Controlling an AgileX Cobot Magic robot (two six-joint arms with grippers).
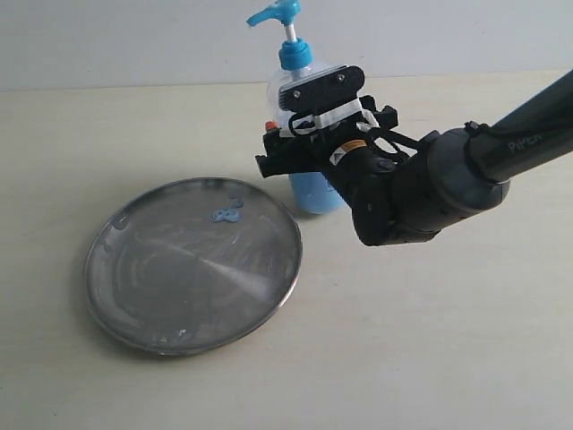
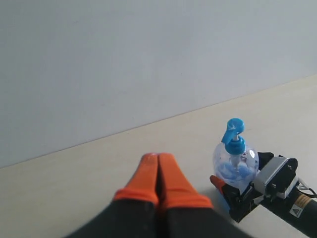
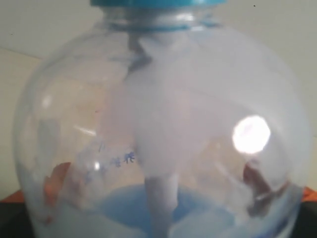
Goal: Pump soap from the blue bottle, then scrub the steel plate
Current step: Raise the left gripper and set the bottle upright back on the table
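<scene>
1. Left tool (image 2: 158, 161): fingertips pressed together, empty.
2. Steel plate (image 1: 192, 287): flat, left of centre, nearer the counter's front edge; soap (image 1: 226, 213) blobs by its far rim.
3. Blue bottle (image 1: 312, 190): upright just beyond that rim, toward the far edge; spout points left.
4. Right tool (image 1: 285, 148): astride the bottle body, apparently clamped. Pump head (image 1: 276, 12) stands directly above it; pressing likely falls to the free left tool, straight down.

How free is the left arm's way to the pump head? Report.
Probably free: the pump head stands bare above the right gripper, which clasps the blue bottle lower; the left gripper is shut.
</scene>
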